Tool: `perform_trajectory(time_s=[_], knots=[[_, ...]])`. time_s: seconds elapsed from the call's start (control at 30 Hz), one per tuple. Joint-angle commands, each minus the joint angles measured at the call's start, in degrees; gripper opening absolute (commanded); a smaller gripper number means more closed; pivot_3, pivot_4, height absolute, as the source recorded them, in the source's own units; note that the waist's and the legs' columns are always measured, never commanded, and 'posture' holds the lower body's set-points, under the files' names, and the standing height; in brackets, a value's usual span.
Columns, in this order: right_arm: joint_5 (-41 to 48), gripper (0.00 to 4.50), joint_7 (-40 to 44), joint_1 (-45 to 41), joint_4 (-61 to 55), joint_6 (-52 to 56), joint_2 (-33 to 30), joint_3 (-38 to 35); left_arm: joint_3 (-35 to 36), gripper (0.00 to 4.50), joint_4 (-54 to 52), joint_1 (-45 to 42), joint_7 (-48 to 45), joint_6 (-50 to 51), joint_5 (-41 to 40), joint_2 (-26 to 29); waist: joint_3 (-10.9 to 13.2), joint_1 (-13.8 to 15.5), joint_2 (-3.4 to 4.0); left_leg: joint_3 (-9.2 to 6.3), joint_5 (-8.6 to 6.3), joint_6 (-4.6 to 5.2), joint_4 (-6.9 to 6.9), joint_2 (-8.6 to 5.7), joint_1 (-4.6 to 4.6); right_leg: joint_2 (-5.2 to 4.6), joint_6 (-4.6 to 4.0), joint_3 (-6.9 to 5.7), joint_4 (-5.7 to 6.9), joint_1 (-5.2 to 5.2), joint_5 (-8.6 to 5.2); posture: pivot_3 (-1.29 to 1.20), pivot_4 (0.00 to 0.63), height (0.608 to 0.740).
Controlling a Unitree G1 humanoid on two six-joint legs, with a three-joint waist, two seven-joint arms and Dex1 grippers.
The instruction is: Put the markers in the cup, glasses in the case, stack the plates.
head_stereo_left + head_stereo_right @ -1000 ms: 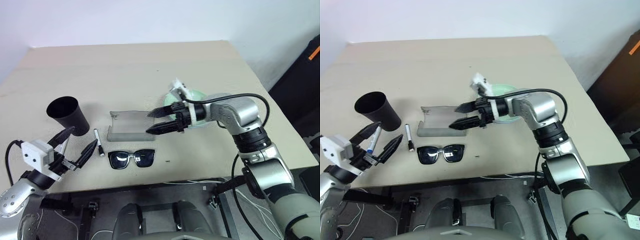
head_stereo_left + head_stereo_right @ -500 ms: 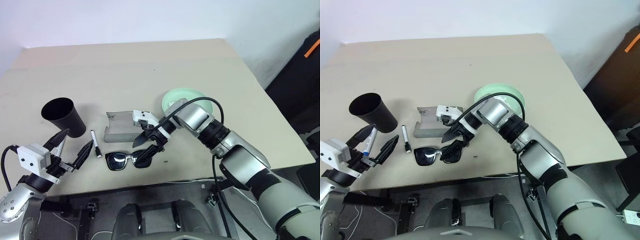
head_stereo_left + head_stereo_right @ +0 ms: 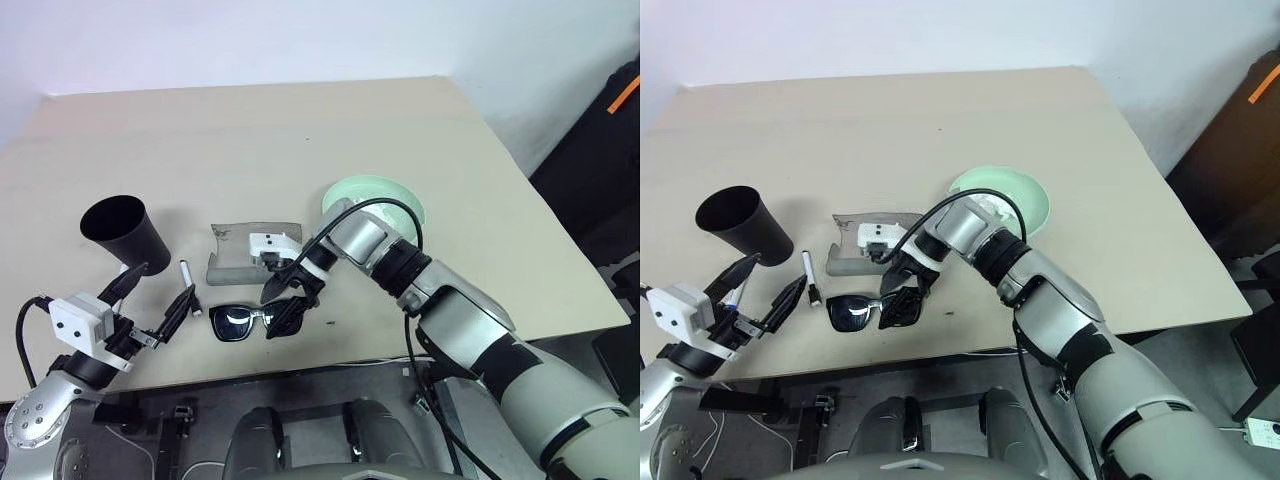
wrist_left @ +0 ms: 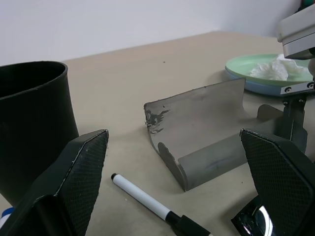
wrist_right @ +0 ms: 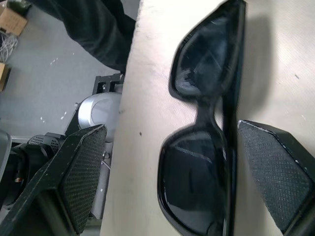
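The black-framed glasses [image 3: 232,323] lie near the table's front edge. My right gripper [image 3: 277,312] points down over their right lens, open, one finger on each side of the frame [image 5: 206,147]. Just behind lies the grey case [image 3: 232,258]. A black-capped marker [image 3: 188,286] rests between the case and the black cup [image 3: 120,232]. My left gripper [image 3: 152,300] hovers open in front of the cup, level with the table. A blue-capped marker [image 3: 736,293] shows beside its outer finger. The mint green plate [image 3: 400,195] sits on the light blue plate [image 4: 261,87].
A crumpled white tissue [image 4: 271,69] lies in the green plate. The beige table [image 3: 250,140] stretches bare to the back. Its front edge runs just below the glasses, and the right arm's cable [image 3: 370,205] arcs over the plates.
My right gripper swung down and to the left, from above the case and plates to the glasses, and tipped downward. The left gripper stayed where it was.
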Motion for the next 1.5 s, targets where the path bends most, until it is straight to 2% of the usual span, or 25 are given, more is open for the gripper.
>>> perform_trajectory(time_s=[0.03, 0.17, 0.27, 0.57, 0.63, 1.03, 1.13, 1.23, 1.37, 1.5], knots=[[-1.10, 4.48, 0.08, -1.24, 0.58, -0.87, 1.66, -0.67, -0.26, 4.50, -1.42, -0.22, 0.55, -0.93, 0.12, -0.07, 0.00, -0.01, 0.00, 0.00, 0.00, -0.01, 0.00, 0.00, 0.00, 0.00, 0.00, 0.00, 0.00, 0.00, 0.00, 0.00, 0.150, 0.726], [-2.38, 4.48, -0.91, -1.36, 2.60, -1.76, 3.08, -1.38, -0.56, 4.50, -1.81, -0.22, 1.18, -0.77, 0.05, -0.19, -0.01, -0.03, -0.01, 0.00, 0.00, -0.01, 0.01, 0.00, 0.00, -0.02, 0.00, 0.00, 0.00, 0.00, 0.00, 0.00, 0.150, 0.726], [-3.14, 3.89, -1.36, -1.47, 3.96, -2.43, 3.83, -1.86, -0.90, 4.50, -1.98, -0.09, 1.59, -0.77, 0.14, -0.21, -0.01, -0.04, -0.01, 0.00, -0.01, -0.02, 0.01, 0.00, 0.00, -0.03, 0.00, 0.00, 0.00, 0.00, 0.00, 0.00, 0.150, 0.726], [-5.20, 0.64, -2.49, -2.28, 6.82, -4.94, 4.92, -3.84, -1.73, 4.50, -1.52, 0.26, 1.81, -1.33, 0.45, -0.39, -0.01, -0.11, -0.02, -0.01, -0.02, -0.04, 0.00, 0.02, -0.01, -0.08, -0.01, 0.00, 0.02, -0.02, 0.00, 0.00, 0.150, 0.726], [-5.44, 0.05, -2.39, -2.36, 6.51, -5.18, 4.67, -4.21, -1.82, 4.50, -1.19, 0.28, 1.64, -1.57, 0.59, -0.46, -0.02, -0.16, -0.03, -0.02, -0.07, -0.14, 0.01, 0.02, 0.00, -0.08, -0.01, 0.00, 0.05, -0.02, 0.00, 0.00, 0.150, 0.726], [1.59, 0.02, 5.45, -5.72, -7.47, -0.24, -3.90, -9.79, -0.41, 4.50, 1.30, 0.59, 0.54, -3.47, -0.13, -0.59, -0.01, -0.12, -0.03, -0.18, -0.08, -0.20, 0.02, 0.02, -0.08, -0.21, -0.16, -0.07, 0.10, -0.11, 0.08, 0.00, 0.150, 0.726], [1.35, 0.02, 3.97, -9.52, -1.53, -3.14, -3.55, -12.61, -0.18, 4.50, 1.57, 0.49, 0.59, -3.61, -0.28, -0.50, -0.02, -0.15, -0.02, -0.18, 0.01, -0.07, 0.02, 0.05, -0.26, -0.10, -0.16, -0.06, 0.10, -0.31, 0.07, 0.00, 0.150, 0.726], [-0.25, 0.02, -2.39, -14.08, 9.63, -11.60, -1.71, -16.16, -0.14, 4.50, 1.35, 0.46, 0.77, -3.51, -0.29, -0.51, -0.02, -0.15, -0.03, -0.08, 0.04, -0.08, 0.02, 0.06, -0.40, 0.01, -0.15, -0.09, 0.13, -0.48, 0.08, 0.00, 0.150, 0.726], [-2.48, 0.02, -7.29, -16.10, 18.79, -26.41, 0.22, -18.27, -0.05, 4.50, 0.54, 1.05, 1.46, -3.53, -0.10, -0.87, -0.01, -0.15, -0.03, -0.01, 0.05, -0.08, 0.02, 0.04, -0.43, 0.03, -0.15, -0.08, 0.12, -0.49, 0.07, 0.00, 0.150, 0.726], [-5.01, 0.02, -10.63, -16.44, 25.31, -32.17, 2.57, -18.94, -0.17, 4.50, -0.28, 2.20, 1.93, -3.83, -0.01, -1.24, -0.01, -0.25, -0.03, 0.09, 0.06, -0.07, 0.03, 0.01, -0.46, 0.01, -0.14, -0.02, 0.13, -0.52, 0.08, 0.00, 0.150, 0.726]])
